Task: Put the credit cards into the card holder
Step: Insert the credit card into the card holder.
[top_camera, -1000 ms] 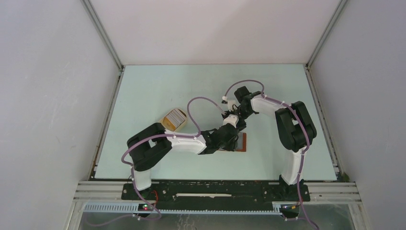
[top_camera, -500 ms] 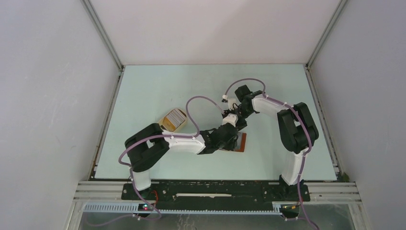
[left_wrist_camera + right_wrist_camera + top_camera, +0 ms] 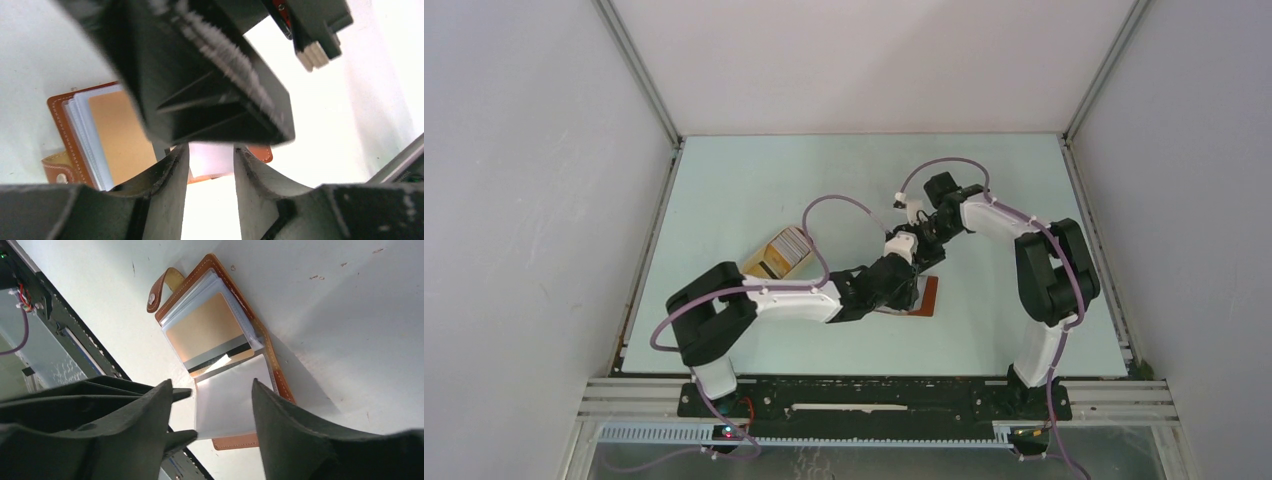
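The open holder (image 3: 220, 330) lies flat beneath the parted jaws of left gripper (image 3: 210, 152) and right gripper (image 3: 212, 387), long axis diagonal in the right wrist view, strap (image 3: 160, 287) upper-left.

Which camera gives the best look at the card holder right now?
The right wrist view: the card holder lies open and almost whole between the fingers, with strap, stitching and pockets clear. The left wrist view shows only its left part and a corner. The top view shows just a sliver.
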`<control>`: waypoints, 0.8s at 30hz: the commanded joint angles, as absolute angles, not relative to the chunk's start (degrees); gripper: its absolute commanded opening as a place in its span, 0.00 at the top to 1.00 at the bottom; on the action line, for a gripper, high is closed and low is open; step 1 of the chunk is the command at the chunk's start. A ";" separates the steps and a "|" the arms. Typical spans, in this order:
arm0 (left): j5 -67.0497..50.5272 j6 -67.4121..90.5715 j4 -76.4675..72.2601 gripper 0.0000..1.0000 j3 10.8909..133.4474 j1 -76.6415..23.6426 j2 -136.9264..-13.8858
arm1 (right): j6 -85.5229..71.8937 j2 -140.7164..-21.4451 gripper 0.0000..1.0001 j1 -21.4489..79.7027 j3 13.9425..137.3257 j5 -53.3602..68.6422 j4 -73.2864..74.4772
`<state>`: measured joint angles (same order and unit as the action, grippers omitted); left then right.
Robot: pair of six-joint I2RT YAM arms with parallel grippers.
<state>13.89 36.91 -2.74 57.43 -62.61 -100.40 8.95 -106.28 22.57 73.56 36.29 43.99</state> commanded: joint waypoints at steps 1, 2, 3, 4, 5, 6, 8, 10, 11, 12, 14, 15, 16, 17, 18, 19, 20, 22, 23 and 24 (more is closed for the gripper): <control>15.20 32.98 -7.22 0.57 53.67 -62.32 -94.35 | 13.12 -103.23 0.36 21.32 74.98 39.10 46.26; 14.92 32.43 -7.92 0.57 52.97 -62.31 -93.60 | 13.59 -103.40 0.40 21.28 74.77 39.00 46.31; 14.91 32.01 -8.55 0.57 52.19 -62.36 -92.95 | 13.84 -103.66 0.46 21.34 74.65 38.87 46.33; 14.99 31.75 -8.99 0.57 51.54 -62.32 -92.30 | 14.06 -103.94 0.52 21.35 74.68 38.76 46.52; 15.35 31.53 -9.19 0.57 50.90 -62.27 -91.71 | 14.14 -104.45 0.57 21.48 74.67 38.57 46.64; 15.87 31.41 -9.11 0.57 50.36 -62.23 -91.22 | 14.24 -104.89 0.63 21.59 74.65 38.13 46.69; 16.70 31.13 -8.92 0.59 49.31 -61.89 -90.08 | 14.70 -105.71 0.71 21.92 74.68 37.37 46.87; 17.51 31.03 -8.79 0.61 48.10 -61.34 -88.66 | 14.93 -106.55 0.78 22.10 74.64 36.91 47.17; 17.77 30.89 -8.91 0.62 47.38 -61.08 -88.03 | 15.08 -106.98 0.81 22.21 74.62 36.58 47.31; 18.06 30.66 -9.00 0.63 46.73 -60.82 -87.38 | 15.31 -107.49 0.85 22.40 74.63 36.29 47.49; 18.89 30.03 -9.18 0.64 45.64 -60.44 -86.14 | 15.65 -108.34 0.90 22.63 74.65 35.65 47.75; 19.39 29.78 -9.27 0.64 45.13 -60.27 -85.50 | 15.82 -108.77 0.92 22.80 74.69 35.26 47.87; 19.87 29.50 -9.38 0.64 44.60 -60.15 -84.99 | 16.04 -109.16 0.94 23.03 74.64 34.88 47.97; 20.23 29.25 -9.52 0.64 44.14 -60.00 -84.39 | 16.27 -109.43 0.95 23.17 74.69 34.52 47.99; 20.66 28.95 -9.68 0.64 43.71 -59.90 -83.82 | 16.34 -109.77 0.95 23.39 74.63 34.22 47.97; 21.25 28.56 -9.93 0.64 43.27 -59.86 -83.24 | 16.28 -110.15 0.96 23.52 74.69 33.97 47.95; 21.78 28.22 -10.13 0.64 42.82 -59.85 -82.57 | 16.34 -110.58 0.96 23.77 74.85 33.85 48.03; 22.61 27.24 -10.54 0.64 42.22 -59.78 -81.32 | 15.88 -111.47 0.97 24.17 75.11 33.67 47.98; 23.09 26.78 -10.74 0.64 41.97 -59.79 -80.66 | 15.56 -111.93 0.97 24.36 75.34 33.75 47.97; 23.30 26.28 -11.05 0.64 41.74 -59.80 -80.08 | 15.26 -112.42 0.97 24.56 75.46 33.83 47.99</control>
